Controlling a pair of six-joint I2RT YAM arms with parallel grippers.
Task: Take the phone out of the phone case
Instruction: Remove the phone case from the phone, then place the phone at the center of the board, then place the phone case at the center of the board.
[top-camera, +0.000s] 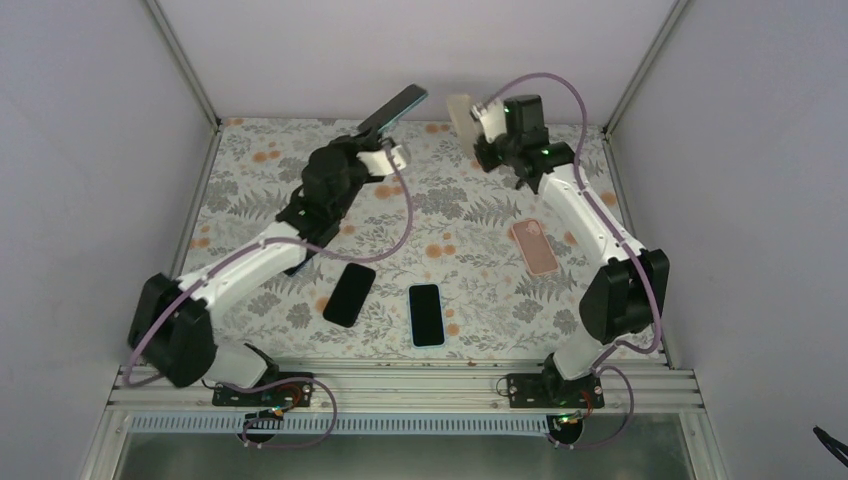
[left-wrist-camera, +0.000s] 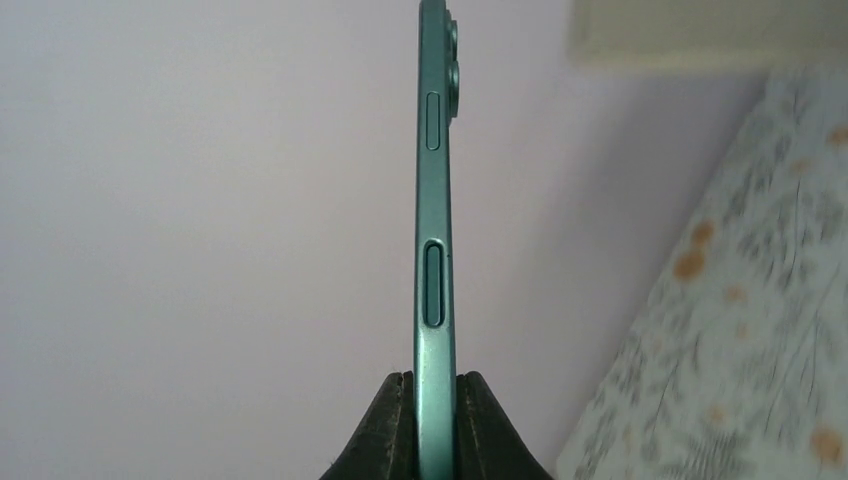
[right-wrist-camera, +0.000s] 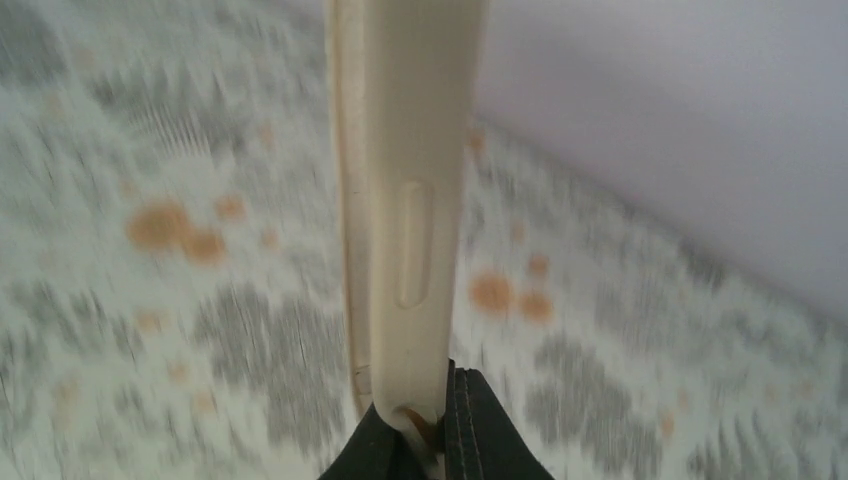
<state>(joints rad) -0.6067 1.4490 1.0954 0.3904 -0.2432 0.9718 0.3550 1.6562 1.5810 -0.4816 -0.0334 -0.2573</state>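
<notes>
My left gripper (top-camera: 380, 133) is shut on the lower end of a teal phone (top-camera: 394, 109), which is held up in the air near the back wall. Seen from the left wrist, the phone (left-wrist-camera: 433, 200) stands edge-on, side buttons showing, between the black fingers of that gripper (left-wrist-camera: 435, 395). My right gripper (top-camera: 479, 126) is shut on a cream phone case (top-camera: 459, 117), held upright a short gap to the right of the phone. In the right wrist view the case (right-wrist-camera: 405, 200) rises from the right gripper (right-wrist-camera: 432, 400), one wall pinched. The case is apart from the phone.
On the floral tabletop (top-camera: 460, 215) lie a pink case (top-camera: 533, 247) beside the right arm, a black phone (top-camera: 349, 294) and a blue-edged phone (top-camera: 426, 314) near the front. White walls enclose the back and sides. The cream case (left-wrist-camera: 700, 30) shows at the left wrist view's top right.
</notes>
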